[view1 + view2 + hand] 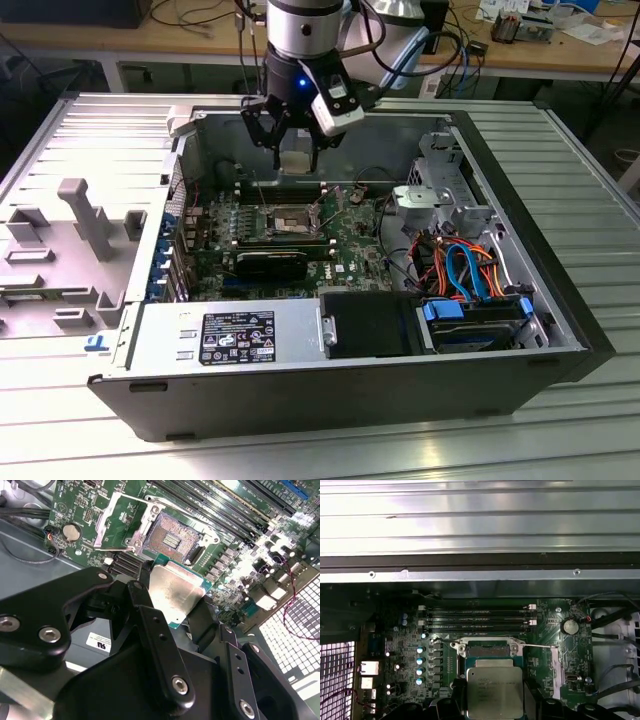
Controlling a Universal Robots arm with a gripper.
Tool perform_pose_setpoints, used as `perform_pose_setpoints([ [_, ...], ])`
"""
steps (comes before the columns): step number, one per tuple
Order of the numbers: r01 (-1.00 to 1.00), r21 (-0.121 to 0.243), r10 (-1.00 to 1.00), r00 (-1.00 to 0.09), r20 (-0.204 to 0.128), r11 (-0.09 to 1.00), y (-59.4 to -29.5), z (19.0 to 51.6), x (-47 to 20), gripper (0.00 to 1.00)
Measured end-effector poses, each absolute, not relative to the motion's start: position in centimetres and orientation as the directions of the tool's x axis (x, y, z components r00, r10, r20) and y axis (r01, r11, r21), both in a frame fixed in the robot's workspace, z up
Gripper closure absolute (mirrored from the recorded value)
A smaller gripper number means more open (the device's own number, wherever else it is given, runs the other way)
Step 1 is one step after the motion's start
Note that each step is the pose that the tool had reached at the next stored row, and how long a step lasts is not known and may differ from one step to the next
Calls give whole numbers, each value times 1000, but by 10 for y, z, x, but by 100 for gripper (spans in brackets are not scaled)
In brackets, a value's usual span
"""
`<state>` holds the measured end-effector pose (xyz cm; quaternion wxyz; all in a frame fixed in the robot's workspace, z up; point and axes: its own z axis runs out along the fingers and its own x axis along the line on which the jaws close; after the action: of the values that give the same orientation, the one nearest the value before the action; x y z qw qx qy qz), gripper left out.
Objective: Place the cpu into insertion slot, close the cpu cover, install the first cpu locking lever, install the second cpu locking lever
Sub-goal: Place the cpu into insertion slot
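My gripper (297, 148) hangs inside the open computer case, shut on the cpu (297, 160), a flat square silver chip. In both wrist views the cpu (172, 592) (494, 692) sits between black fingers (145, 582), held above the green motherboard (350, 250) and apart from it. The insertion slot (172, 537) (487, 650) lies open and bare just beyond the chip. The cpu cover (104, 524) is swung up off the slot to one side. A thin wire locking lever (540, 645) stands released beside it.
Long black memory slots (477, 620) run beside the socket. In the exterior view a power supply (230, 335) fills the case's near side, and drive cages with orange and blue cables (465, 270) are on the exterior view's right. A grey plastic shroud (60, 250) lies outside the case on the exterior view's left.
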<state>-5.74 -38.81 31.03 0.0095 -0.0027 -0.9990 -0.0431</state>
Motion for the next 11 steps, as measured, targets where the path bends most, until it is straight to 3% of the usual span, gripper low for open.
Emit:
perform_pose_setpoints([
  [11, 5, 86, 3, -1000, 19, 996, -391, 307, -59, 46],
])
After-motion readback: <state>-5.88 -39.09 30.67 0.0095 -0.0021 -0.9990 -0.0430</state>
